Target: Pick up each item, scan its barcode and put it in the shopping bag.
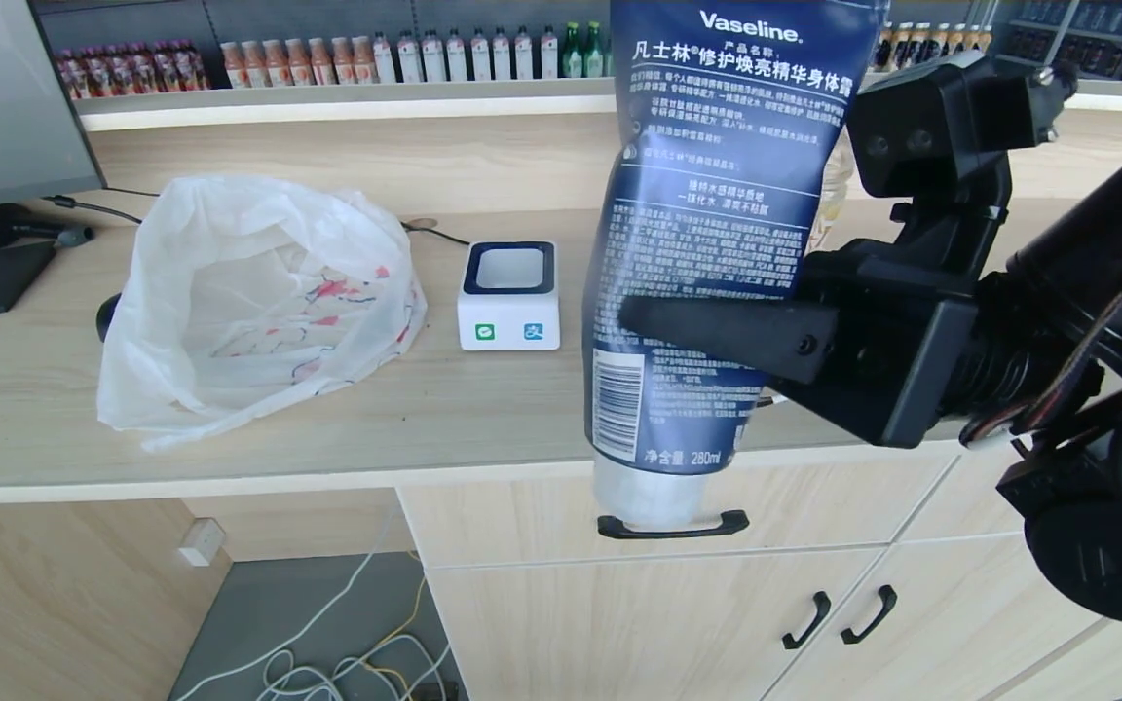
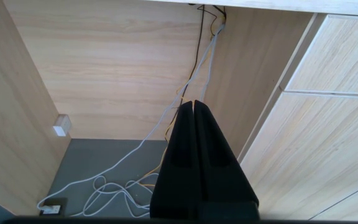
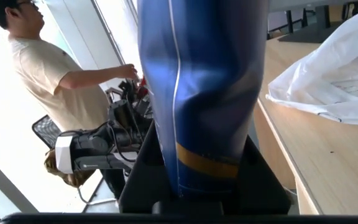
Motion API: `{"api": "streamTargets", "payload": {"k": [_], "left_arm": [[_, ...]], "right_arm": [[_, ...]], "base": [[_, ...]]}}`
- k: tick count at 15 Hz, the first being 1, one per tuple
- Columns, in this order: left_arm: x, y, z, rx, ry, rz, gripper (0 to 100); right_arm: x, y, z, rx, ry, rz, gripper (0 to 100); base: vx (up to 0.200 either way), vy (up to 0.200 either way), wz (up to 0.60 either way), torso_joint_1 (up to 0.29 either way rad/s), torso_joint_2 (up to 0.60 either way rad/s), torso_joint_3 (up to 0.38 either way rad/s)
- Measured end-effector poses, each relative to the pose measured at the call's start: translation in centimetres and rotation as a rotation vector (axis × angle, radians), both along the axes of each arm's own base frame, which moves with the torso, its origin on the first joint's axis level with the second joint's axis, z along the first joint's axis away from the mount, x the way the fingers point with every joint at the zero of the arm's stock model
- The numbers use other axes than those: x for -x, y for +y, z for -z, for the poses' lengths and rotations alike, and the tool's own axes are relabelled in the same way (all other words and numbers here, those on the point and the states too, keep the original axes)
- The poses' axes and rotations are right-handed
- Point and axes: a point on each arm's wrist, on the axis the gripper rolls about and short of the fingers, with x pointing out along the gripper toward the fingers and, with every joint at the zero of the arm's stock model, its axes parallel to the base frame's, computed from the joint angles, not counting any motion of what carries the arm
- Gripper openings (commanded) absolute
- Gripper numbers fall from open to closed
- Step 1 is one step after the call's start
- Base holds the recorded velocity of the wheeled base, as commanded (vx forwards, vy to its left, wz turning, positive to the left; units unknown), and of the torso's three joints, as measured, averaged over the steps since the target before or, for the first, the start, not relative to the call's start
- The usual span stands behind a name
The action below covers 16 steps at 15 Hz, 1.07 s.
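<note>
Blue lotion tube (image 1: 717, 195), clamped mid-body in my right gripper (image 1: 658, 321), may slip, or miss the scanner (image 1: 509, 295) at nine o'clock, since its barcode (image 1: 617, 391) faces me.

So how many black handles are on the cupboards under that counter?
3. One long handle on the drawer just under the counter, partly behind the blue tube; two curved handles side by side lower down. The robot's arm may hide more.
</note>
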Motion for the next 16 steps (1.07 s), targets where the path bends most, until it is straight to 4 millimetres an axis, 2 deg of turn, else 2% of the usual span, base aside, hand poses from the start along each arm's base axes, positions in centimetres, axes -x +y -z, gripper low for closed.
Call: {"api": "streamTargets", "payload": {"k": [2,6,11,13,16], "left_arm": [[0.0,0.0,0.0,0.000,0.000,0.000,0],[0.0,0.0,0.0,0.000,0.000,0.000,0],[0.0,0.0,0.0,0.000,0.000,0.000,0],[0.0,0.0,0.0,0.000,0.000,0.000,0],[0.0,0.0,0.0,0.000,0.000,0.000,0]], "right_arm": [[-0.8,-1.4,0.6,-0.015,-0.058,0.067,0],[-1.1,-4.3,1.7,-0.056,-0.137,0.164,0],[-0.8,-5.6,2.1,-0.097,-0.218,0.352,0],[-0.4,-5.9,2.4,-0.105,-0.234,0.421,0],[1.4,-7.0,4.2,-0.073,-0.241,0.555,0]], "base": [[0.000,0.000,0.00,0.000,0.00,0.000],[0.000,0.000,0.00,0.000,0.00,0.000],[0.000,0.000,0.00,0.000,0.00,0.000],[0.000,0.000,0.00,0.000,0.00,0.000],[0.000,0.000,0.00,0.000,0.00,0.000]]}}
